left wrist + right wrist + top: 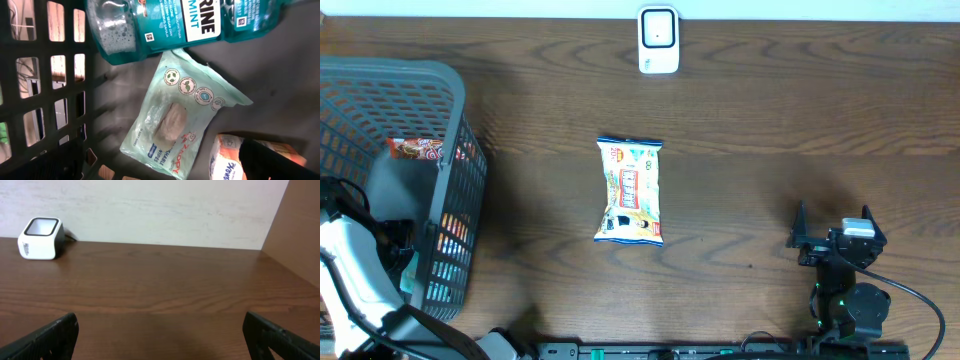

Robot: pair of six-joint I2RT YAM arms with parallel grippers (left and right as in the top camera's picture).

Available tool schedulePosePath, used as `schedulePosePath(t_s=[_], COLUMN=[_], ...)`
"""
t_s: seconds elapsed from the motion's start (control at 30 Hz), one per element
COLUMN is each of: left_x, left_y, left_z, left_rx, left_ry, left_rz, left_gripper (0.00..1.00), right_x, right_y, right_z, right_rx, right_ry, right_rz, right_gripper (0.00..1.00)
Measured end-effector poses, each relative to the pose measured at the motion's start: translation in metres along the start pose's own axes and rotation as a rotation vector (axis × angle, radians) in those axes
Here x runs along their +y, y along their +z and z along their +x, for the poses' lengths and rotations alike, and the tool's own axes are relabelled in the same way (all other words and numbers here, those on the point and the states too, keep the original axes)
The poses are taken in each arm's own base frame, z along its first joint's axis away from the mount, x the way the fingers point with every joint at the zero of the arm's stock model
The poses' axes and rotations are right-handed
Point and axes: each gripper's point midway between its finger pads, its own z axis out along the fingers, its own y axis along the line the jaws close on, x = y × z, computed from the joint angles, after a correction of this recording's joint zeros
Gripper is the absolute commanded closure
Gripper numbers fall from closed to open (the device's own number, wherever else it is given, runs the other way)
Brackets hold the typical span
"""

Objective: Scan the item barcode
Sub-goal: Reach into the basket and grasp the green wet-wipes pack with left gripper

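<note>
Overhead, the snack packet (630, 192) lay flat in the middle of the wooden table (770, 120), print side up, long side running toward the far edge, with nothing touching it. Straight beyond it, by the far edge, sat the white scanner (658, 40), well apart from the packet. Over on the near right, the right gripper (832, 228) rested with its jaws spread wide and empty, and its wrist view showed both dark fingers (50, 335) far out at the frame's sides with bare tabletop between them. On the left stood the grey basket (440, 110), and the left arm (350, 265) reached down into it. From the left wrist view, the left gripper (165, 172) hung over the basket floor: one dark finger (275, 159) sat far out at the lower right over an orange packet (225, 162), while the other was lost in blur near the basket wall, so the jaws looked wide with nothing clamped. A pale green wipes pack (180, 115) lay loose below it, beside a teal mouthwash bottle (165, 25).
</note>
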Motion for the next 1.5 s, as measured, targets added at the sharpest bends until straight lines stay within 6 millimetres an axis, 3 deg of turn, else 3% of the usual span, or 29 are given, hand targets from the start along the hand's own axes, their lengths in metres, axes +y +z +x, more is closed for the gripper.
schedulePosePath(t_s=[0.7, 0.83, 0.93, 0.97, 1.3, 1.37, 1.5], left_x=[-0.001, -0.01, -0.012, -0.013, -0.016, -0.015, -0.015], left_y=[0.065, 0.069, 0.07, 0.07, 0.072, 0.072, 0.072], left_z=[0.016, 0.009, 0.008, 0.008, 0.01, 0.009, 0.009], left_rx=[0.076, 0.033, 0.022, 0.021, 0.022, 0.021, 0.019], left_ry=[0.04, 0.027, 0.024, 0.02, 0.022, 0.025, 0.019], left_rz=[-0.082, -0.035, -0.017, -0.007, 0.008, 0.004, 0.006], left_gripper=[0.02, 0.01, 0.15, 0.26, 0.8, 0.87, 0.89], right_x=[0.0, 0.0, 0.0, 0.0, 0.0, 0.0, 0.0], right_y=[0.0, 0.0, 0.0, 0.0, 0.0, 0.0, 0.0], right_z=[0.0, 0.0, 0.0, 0.0, 0.0, 0.0, 0.0], right_rx=[0.0, 0.0, 0.0, 0.0, 0.0, 0.0, 0.0], right_ry=[0.0, 0.0, 0.0, 0.0, 0.0, 0.0, 0.0], right_rz=[0.0, 0.0, 0.0, 0.0, 0.0, 0.0, 0.0], right_gripper=[0.01, 0.01, 0.01, 0.01, 0.01, 0.01, 0.01])
